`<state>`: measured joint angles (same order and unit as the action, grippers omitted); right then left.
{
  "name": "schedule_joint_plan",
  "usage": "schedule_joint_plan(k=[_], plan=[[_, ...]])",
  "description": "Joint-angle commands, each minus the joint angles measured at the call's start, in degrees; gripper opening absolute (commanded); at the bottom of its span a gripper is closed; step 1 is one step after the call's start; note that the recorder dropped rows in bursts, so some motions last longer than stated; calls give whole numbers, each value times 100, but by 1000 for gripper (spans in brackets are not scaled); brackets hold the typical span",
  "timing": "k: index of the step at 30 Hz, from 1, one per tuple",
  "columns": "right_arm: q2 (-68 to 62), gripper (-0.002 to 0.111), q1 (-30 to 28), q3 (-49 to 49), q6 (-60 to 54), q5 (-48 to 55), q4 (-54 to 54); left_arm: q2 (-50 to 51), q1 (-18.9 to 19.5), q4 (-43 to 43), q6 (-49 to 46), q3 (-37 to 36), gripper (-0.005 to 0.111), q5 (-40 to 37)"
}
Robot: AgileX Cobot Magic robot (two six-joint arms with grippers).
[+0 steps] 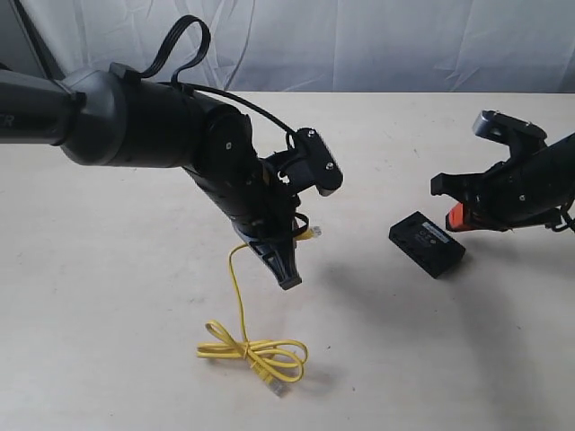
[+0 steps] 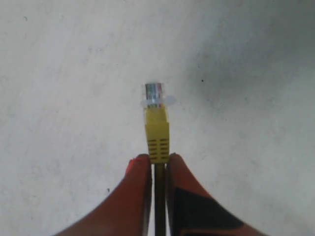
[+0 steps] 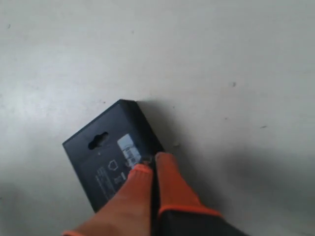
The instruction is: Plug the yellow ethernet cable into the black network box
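Note:
The yellow ethernet cable hangs from my left gripper down to a looped bundle on the table. In the left wrist view, that gripper is shut on the yellow boot just behind the clear plug, which sticks out past the fingertips above bare table. The black network box lies flat, to the right of the held plug. My right gripper is shut with nothing between its orange fingers, over the box at its labelled end. Whether it touches the box I cannot tell.
The table is a pale, plain surface with a white curtain behind it. The free plug end of the cable lies near the front edge beside the bundle.

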<state>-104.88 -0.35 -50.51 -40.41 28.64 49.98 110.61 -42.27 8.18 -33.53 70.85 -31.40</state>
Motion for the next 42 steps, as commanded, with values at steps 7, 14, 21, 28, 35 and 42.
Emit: schedule_joint_plan(k=[7, 14, 21, 28, 35, 42], plan=[[-224, 0, -15, -8, -54, -462, 373, 1, -5, 52, -7, -2, 0, 69], [-355, 0, -15, -8, -523, 33, 810, 1, -5, 52, -7, -2, 0, 50], [-355, 0, -15, -8, -802, 724, 984, 1, -5, 52, -7, -2, 0, -142], [-355, 0, -15, -8, -1089, 891, 1212, 1, -5, 52, -7, -2, 0, -130], [-355, 0, -15, -8, -1089, 354, 1212, 1, -5, -28, -185, -2, 0, 69], [-590, 0, -15, -8, -2015, 958, 2137, 27, -5, 62, -778, -2, 0, 192]])
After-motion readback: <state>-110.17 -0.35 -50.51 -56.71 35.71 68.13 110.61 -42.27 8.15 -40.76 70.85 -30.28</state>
